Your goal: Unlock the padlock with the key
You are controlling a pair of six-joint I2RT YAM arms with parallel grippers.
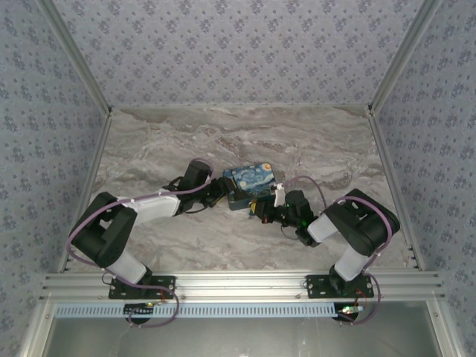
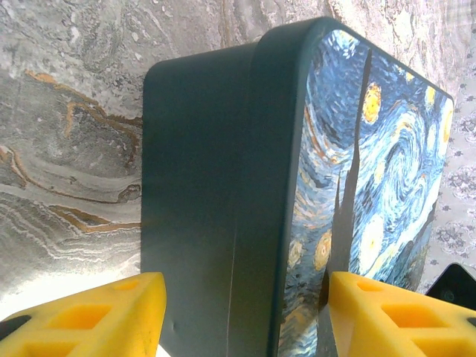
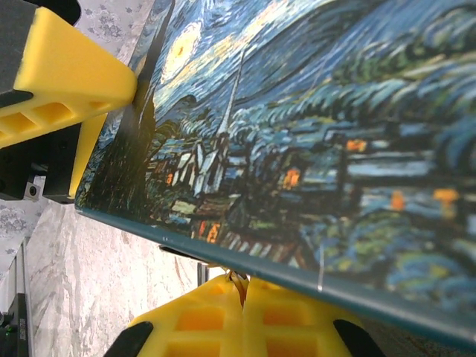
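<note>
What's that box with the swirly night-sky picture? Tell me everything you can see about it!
The box is a flat rectangle with rounded corners, smooth dark teal sides and a top painted with blue swirls, yellow stars and a little village. It sits picture-up in the middle of the marble table. The left gripper clamps one end, a yellow finger pressing its picture; the shut right gripper sits at its edge.
</note>
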